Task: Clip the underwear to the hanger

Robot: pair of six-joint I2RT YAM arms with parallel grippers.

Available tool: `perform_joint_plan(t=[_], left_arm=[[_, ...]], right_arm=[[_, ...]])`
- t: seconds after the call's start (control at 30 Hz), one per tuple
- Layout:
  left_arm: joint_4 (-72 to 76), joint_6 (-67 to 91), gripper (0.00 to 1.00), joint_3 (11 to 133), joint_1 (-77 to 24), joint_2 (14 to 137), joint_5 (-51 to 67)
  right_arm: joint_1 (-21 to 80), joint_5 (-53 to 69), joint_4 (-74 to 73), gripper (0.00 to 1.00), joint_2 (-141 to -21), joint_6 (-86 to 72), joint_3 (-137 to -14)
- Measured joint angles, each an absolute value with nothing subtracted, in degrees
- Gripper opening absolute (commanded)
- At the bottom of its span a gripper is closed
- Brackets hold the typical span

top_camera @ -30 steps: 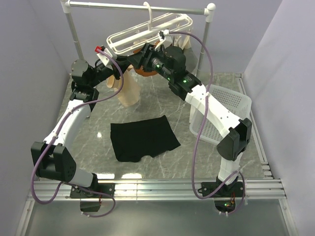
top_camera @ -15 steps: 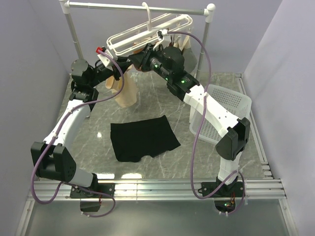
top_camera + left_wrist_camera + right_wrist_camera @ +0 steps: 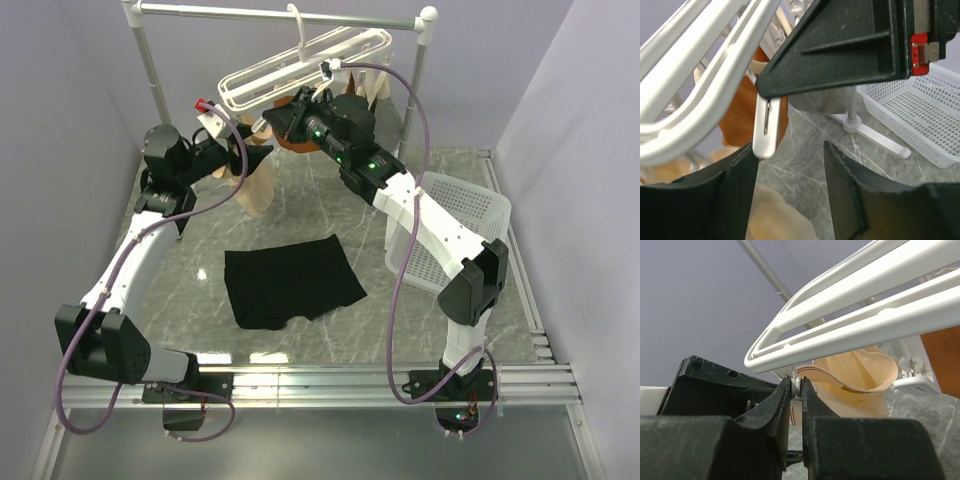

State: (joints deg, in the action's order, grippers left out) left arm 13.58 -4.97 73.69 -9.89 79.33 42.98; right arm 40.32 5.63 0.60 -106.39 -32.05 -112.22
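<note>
Right gripper (image 3: 795,390) pinched almost closed on a white clip (image 3: 796,383) under the hanger (image 3: 850,325). Left gripper (image 3: 790,165) spread apart and empty, a dangling clip (image 3: 766,127) just above it. Underwear (image 3: 292,283) lies flat on the surface (image 3: 400,330), well below both grippers. Nothing clipped yet; pickup and clipping remain.

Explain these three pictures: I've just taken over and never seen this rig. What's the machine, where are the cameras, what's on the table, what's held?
Two robot arms are bolted at the table's near edge. The wide picture looks down from above and behind them; the other two come from cameras on each wrist. The black underwear lies flat on the table, a white basket to its right. The hanger hangs from the rail, with tan garments and an orange garment. The right gripper pinches a white clip; the left gripper is open, holding nothing.
</note>
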Motion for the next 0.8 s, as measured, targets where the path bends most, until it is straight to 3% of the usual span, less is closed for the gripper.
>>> perform_joint_plan(t=[0.5,0.63,0.8], left_arm=[[-9.17,10.35,0.58,54.72,-8.25,55.70,28.40],[-16.75,14.63,0.59,51.09,-8.05,55.92,22.00],[-23.79,19.20,0.71,49.50,-7.73,61.82,15.40]], right_arm=[[39.72,4.69,1.58,0.00,-107.59,-32.08,-112.64],[39.53,3.62,2.57,0.00,-109.56,-32.05,-113.58],[39.09,2.63,2.94,0.00,-110.19,-32.05,-113.58]])
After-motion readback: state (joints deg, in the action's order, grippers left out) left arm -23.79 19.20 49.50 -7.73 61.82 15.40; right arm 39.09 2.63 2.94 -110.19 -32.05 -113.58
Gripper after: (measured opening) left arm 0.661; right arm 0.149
